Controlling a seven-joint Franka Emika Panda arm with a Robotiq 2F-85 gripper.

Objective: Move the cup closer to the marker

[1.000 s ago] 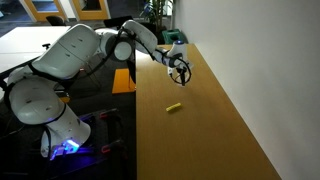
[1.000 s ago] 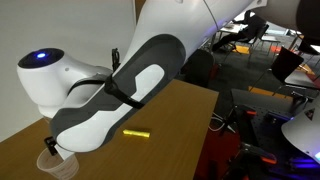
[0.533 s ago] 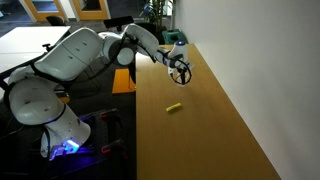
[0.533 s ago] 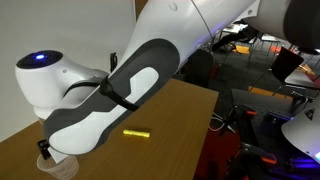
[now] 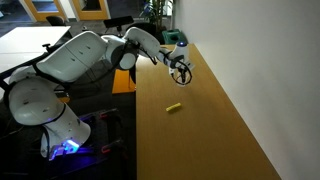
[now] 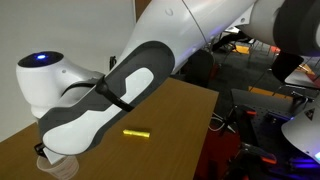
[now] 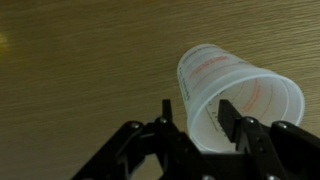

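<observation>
I'm watching the wrist view. The gripper is sitting at the near edge with its fingers about half open. They are closing on the cup, one finger outside the wall and the other crossing into the mouth. The cup is standing upright on the wooden table, its open mouth facing up.

The wrist view is missing the marker. In both exterior views it is lying flat on the table with its long axis running roughly left to right. In an exterior view the gripper is hanging farther along the table, well apart from the marker. In an exterior view the arm is hiding most of the cup.
</observation>
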